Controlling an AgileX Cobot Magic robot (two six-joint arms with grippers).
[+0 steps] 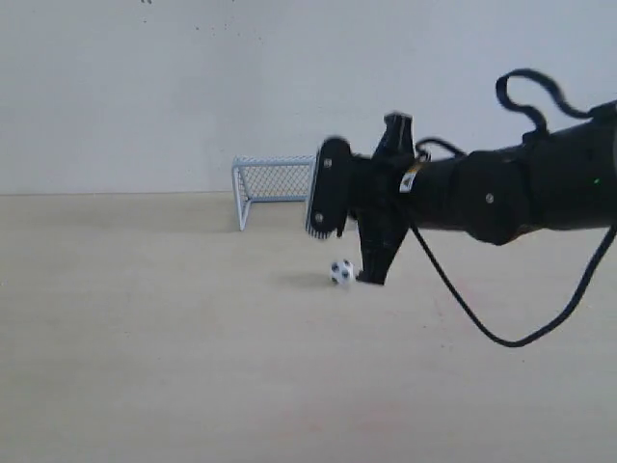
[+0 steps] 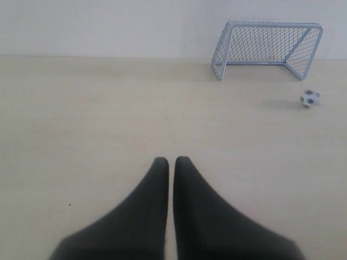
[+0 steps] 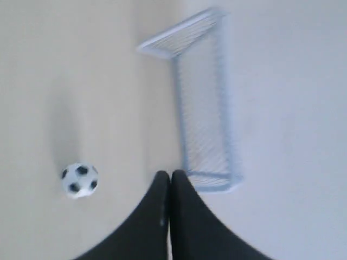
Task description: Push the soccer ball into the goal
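The soccer ball (image 1: 341, 272) is tiny, white with black patches, and rests on the beige tabletop in front of the goal (image 1: 273, 162). That goal is white-framed with mesh netting and stands by the back wall. My right gripper (image 1: 371, 279) is shut and empty; I cannot tell if its tips touch the table. In the right wrist view the ball (image 3: 79, 180) lies beside the shut right gripper (image 3: 170, 174), with the goal (image 3: 179, 108) beyond. The left gripper (image 2: 171, 160) is shut and empty, far from the ball (image 2: 310, 98) and goal (image 2: 271, 23).
The right arm's black cable (image 1: 501, 333) hangs in a loop over the table at the right. A pale wall (image 1: 145, 96) stands right behind the goal. The beige tabletop (image 1: 145, 338) stretches to the left and front of the ball.
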